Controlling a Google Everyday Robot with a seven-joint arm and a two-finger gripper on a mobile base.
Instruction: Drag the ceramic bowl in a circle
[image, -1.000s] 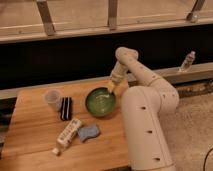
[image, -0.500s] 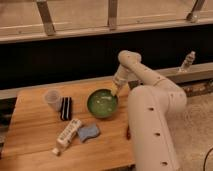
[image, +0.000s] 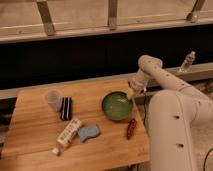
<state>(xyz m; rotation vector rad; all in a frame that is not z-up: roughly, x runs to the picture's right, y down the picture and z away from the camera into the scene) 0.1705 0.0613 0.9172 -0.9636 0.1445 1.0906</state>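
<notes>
Near the front edge of the wooden desk (image: 35, 132) lay a white tube (image: 68, 133), a blue sponge (image: 88, 132) and a reddish packet (image: 131, 128). Farther back, the round glossy green ceramic bowl (image: 117, 105) had shifted toward the right edge since half a second earlier. At its far-right rim was the gripper (image: 131, 94); its grasp cannot be told.

Claw (image: 131, 94) at ceramic bowl's (image: 116, 105) right rim, cup (image: 52, 99) far left.

Showing smooth white rounded arm casings dotted with small dark screw holes, narrowing into a pale tan gripper (image: 131, 93) sitting by the counter's right edge; trailing a dark cable lower right.
</notes>
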